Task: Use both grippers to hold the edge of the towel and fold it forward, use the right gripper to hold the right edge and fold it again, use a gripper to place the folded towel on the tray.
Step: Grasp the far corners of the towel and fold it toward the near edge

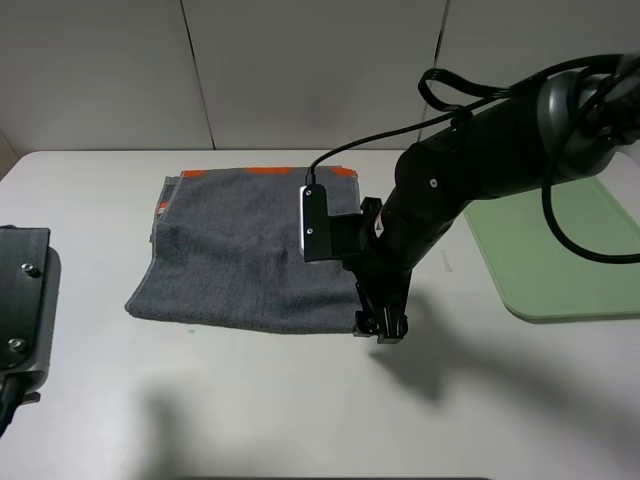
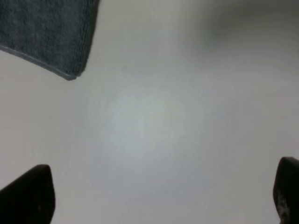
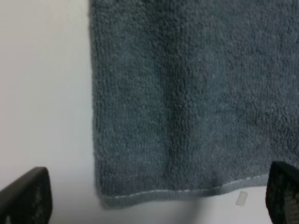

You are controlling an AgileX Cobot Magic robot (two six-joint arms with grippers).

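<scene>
White table (image 1: pixel 250 420) fills the lower frame. Folded grey towel (image 1: pixel 240 250) lies centre-left, pale green tray (image 1: pixel 560 250) at the right, apart. Right gripper (image 1: pixel 380 325) hangs at the towel's lower-right corner, jaws wide, empty; its wrist view alone shows the stitched right edge (image 3: pixel 187 192) between them. Left gripper (image 2: pixel 158 193), also wide and empty, appears at the far left edge, over table.

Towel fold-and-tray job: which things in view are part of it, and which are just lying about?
Part of the job:
- grey towel, lying flat
- green tray
- right gripper, jaws open at the towel's near right corner
- left gripper, jaws open, off the towel

Just lying about:
- white table
- small pale scrap beside the towel's hem
</scene>
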